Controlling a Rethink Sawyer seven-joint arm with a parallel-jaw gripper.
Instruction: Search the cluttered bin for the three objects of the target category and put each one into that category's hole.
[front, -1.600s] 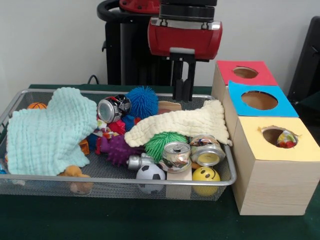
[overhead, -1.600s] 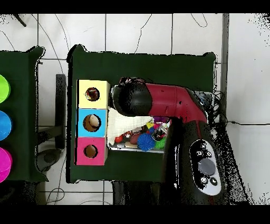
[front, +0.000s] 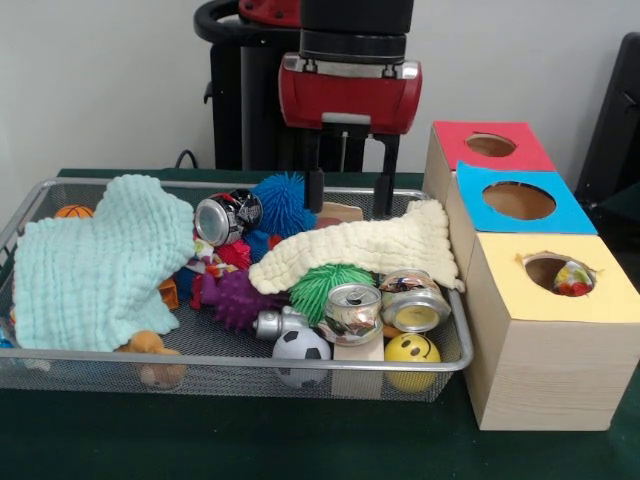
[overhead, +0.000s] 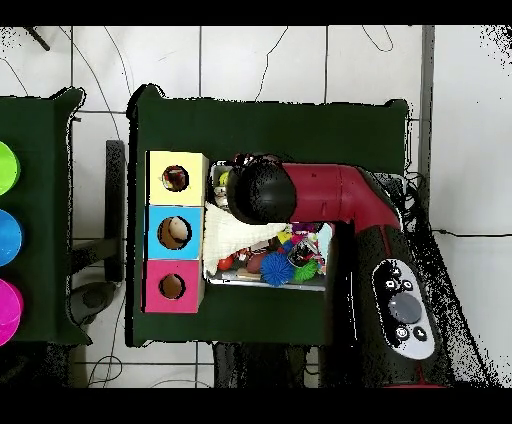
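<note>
A plain pale wall (front: 100, 80) behind; white tiled floor (overhead: 260, 60), seemingly crossed by cables.

place: robotics lab, test cell
robot: red and black arm (front: 348, 60) on a black pedestal (front: 245, 100) at the surface's far side
surface: dark green cloth cover (front: 200, 440)
rig: wire mesh bin (front: 250, 366) of assorted toys, three wood sorting boxes (front: 540, 350)
floor: pale tiles (overhead: 260, 60), loose cables
backdrop: bare white wall (front: 100, 80)
</note>
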